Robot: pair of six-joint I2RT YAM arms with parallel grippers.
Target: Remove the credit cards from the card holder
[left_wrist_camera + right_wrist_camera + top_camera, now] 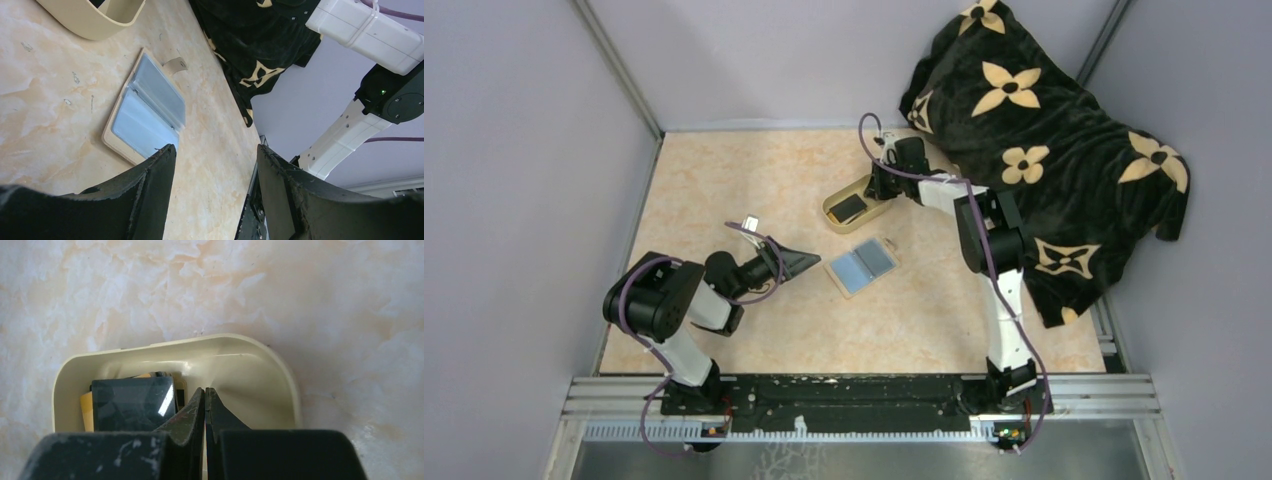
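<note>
The card holder (862,266) lies open on the table, blue-grey faces up, its tan tab toward the back; the left wrist view shows the card holder (147,110) just beyond my fingers. Black credit cards (132,403) lie stacked in the cream oval dish (260,375), seen from above as credit cards (851,208) in the dish (833,212). My right gripper (205,390) hovers over the dish beside the cards, jaws shut with nothing between them. My left gripper (215,150) stands open and empty, just left of the card holder, well above the table.
A black blanket (1044,130) with cream flower shapes is heaped at the back right, reaching down the table's right side. Grey walls enclose the table on three sides. The right arm (360,125) rises to the right in the left wrist view.
</note>
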